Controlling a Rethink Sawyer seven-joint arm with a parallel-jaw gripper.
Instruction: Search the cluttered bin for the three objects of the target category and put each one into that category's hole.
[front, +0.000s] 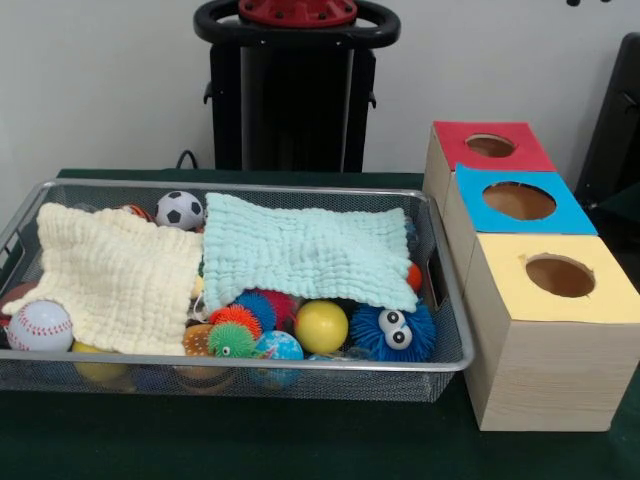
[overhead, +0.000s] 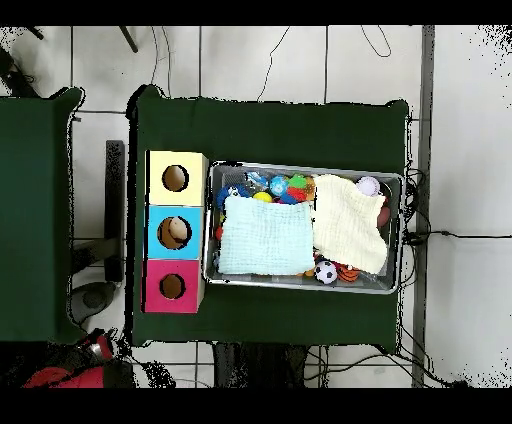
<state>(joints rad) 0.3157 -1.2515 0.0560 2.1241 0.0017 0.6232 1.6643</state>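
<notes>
Gripper out of sight, arm drawn back from the cloth-covered bin (front: 440, 362).

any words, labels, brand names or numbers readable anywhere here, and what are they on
None: no readable text shows in either view.
The three boxes, red-topped, blue-topped and yellow-topped, carry only coloured tops with round holes, no labels.
The baseball shows red stitching only, and the soccer ball only black patches.
The two cloths and the wire bin bear no visible tags or print.
</notes>
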